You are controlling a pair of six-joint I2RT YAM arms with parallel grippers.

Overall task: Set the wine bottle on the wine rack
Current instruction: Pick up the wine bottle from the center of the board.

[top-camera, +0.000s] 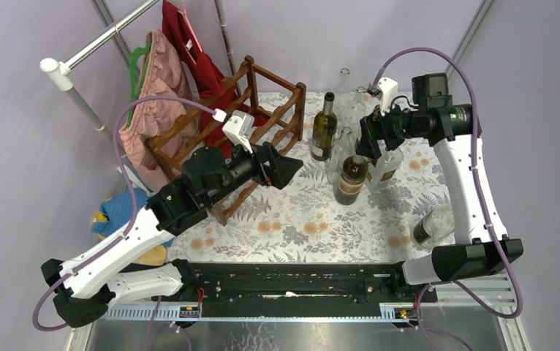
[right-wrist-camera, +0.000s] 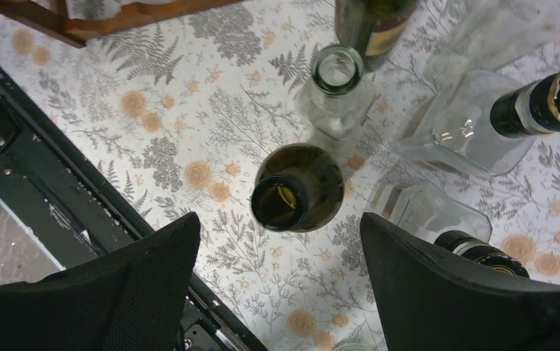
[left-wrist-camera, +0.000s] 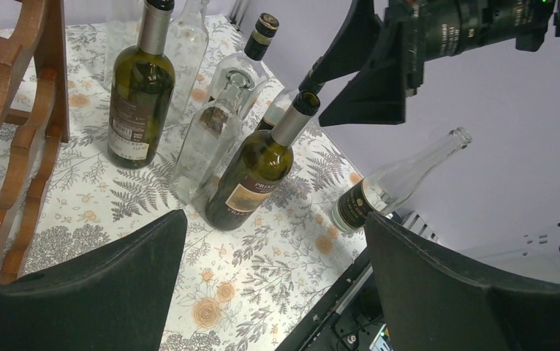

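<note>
Across the lower centre of the top view, the fern-printed tablecloth [top-camera: 299,223] lies bare. At centre right, clear glass bottles [top-camera: 341,142] crowd behind and beside the upright dark green wine bottle [top-camera: 350,179]. The dark reddish-brown wooden rack [top-camera: 259,121] fills the upper left, and a clear bottle standing upright occupies the lower right.

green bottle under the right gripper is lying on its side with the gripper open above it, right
No: the green bottle stands upright on the table, its open mouth facing up, as the right wrist view shows. The right gripper is indeed open above it.
</note>
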